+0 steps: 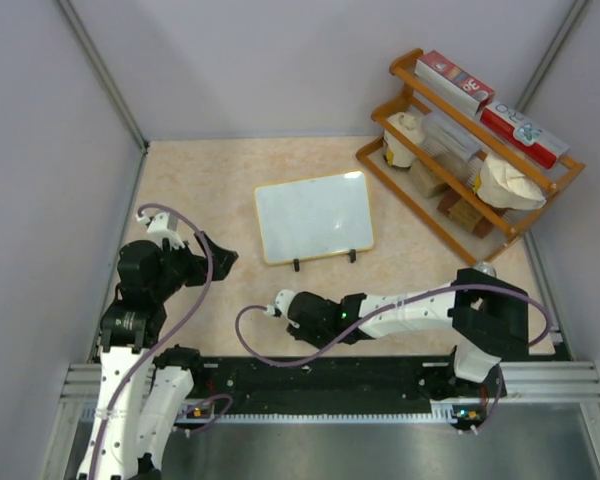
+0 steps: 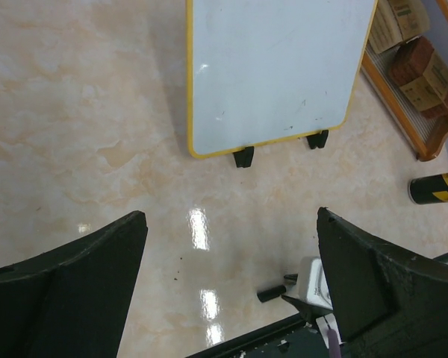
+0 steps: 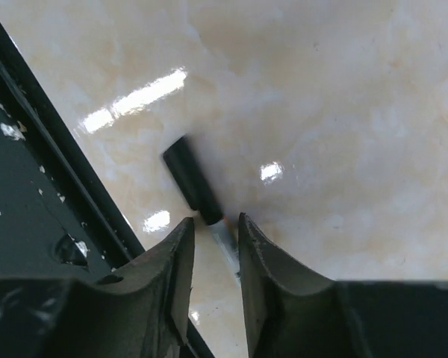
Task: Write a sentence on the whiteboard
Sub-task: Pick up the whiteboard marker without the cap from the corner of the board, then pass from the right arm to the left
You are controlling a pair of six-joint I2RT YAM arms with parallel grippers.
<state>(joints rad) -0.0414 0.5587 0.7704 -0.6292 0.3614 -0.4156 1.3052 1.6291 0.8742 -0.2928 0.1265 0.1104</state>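
Right gripper (image 3: 215, 224) astride a marker (image 3: 190, 179) by the near edge of the tabletop (image 1: 220, 180)
Jaws narrow about its barrel, gripping or not I cannot tell; left gripper (image 2: 230, 215) wide open, empty; whiteboard (image 1: 313, 217) sits mid-tabletop, farther off.

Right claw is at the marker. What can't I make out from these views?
- Right wrist: most of the marker lies behind the fingers of the right claw; whether they touch it is unclear.
- Top external: that claw covers the marker.
- Left wrist: the far end of the whiteboard is cut off by the top edge; its faint specks are too small to read.
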